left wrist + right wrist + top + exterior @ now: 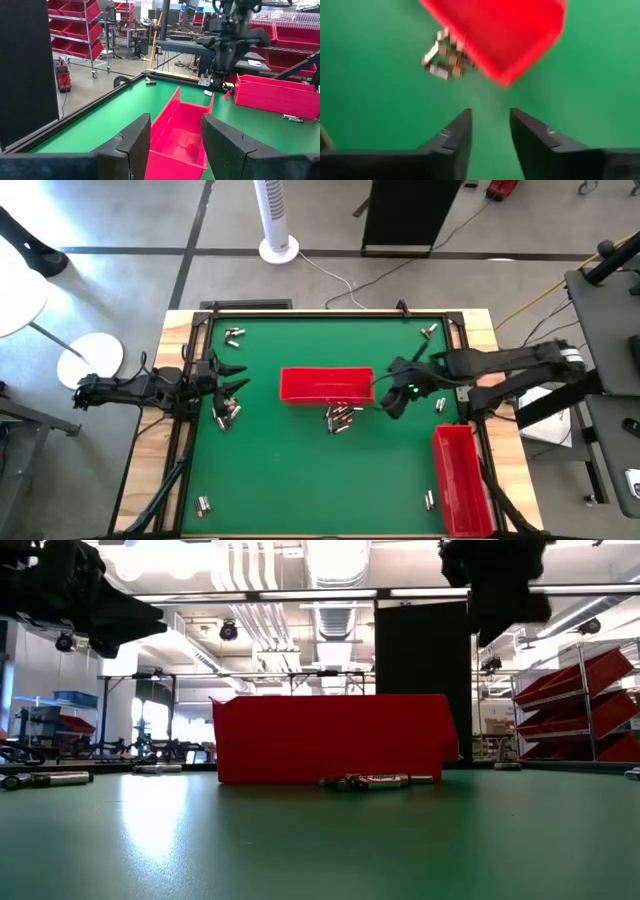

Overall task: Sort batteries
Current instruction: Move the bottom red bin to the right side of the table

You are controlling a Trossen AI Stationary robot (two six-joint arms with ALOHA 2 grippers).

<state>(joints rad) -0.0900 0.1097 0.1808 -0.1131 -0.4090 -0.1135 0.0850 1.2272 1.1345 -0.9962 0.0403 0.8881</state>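
Note:
Silvery batteries lie loose on the green table: a heap [340, 418] just on the near side of the middle red tray [326, 385], and smaller groups at the far left [234, 335], left [228, 413] and near left [203, 505]. My right gripper [490, 130] hangs open above the table by the tray's right end, tilted down, with the heap [447, 57] and the tray [500, 35] ahead of it. At the table's left edge my left gripper [175, 140] waits open and level, facing the tray [182, 130].
A second red tray [460, 480] stands along the right edge at the near right. More batteries lie at the far right [430, 330], right [440, 405] and near right [428, 500]. A dark frame [320, 311] rims the table. Open green surface lies in the near middle.

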